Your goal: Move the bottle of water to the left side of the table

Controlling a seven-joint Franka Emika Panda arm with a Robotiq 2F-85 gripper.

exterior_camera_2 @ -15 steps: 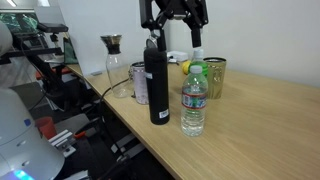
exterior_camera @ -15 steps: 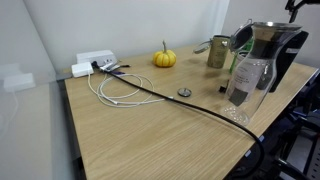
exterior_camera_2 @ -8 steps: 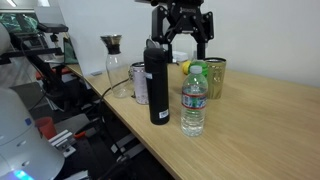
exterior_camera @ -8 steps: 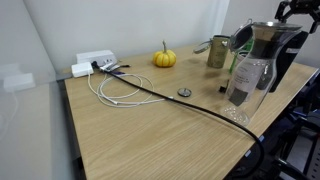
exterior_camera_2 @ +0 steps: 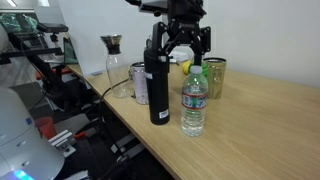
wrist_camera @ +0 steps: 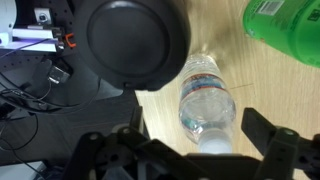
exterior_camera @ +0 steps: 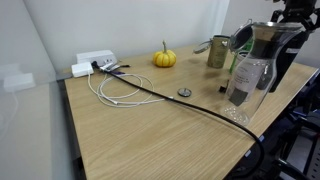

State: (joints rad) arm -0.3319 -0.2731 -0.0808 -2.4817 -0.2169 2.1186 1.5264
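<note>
Tool (exterior_camera_2: 186,50) is being held open above the bottle of water (exterior_camera_2: 193,100); bottle is standing upright near the table (exterior_camera_2: 262,135) edge, just beside a black flask (exterior_camera_2: 157,85); descent is best centred over the cap, the flask being cleared.

Bottle (exterior_camera_2: 193,100) on table (exterior_camera_2: 262,122) near edge, just beside flask (exterior_camera_2: 158,85). Cup (exterior_camera_2: 215,76) behind bottle. Can (exterior_camera_2: 139,84) behind flask, jug (exterior_camera_2: 115,58) beyond can. Gripper (exterior_camera_2: 186,52) above bottle. Pumpkin (exterior_camera: 164,58) and cable (exterior_camera: 120,90) well apart from that group.
</note>
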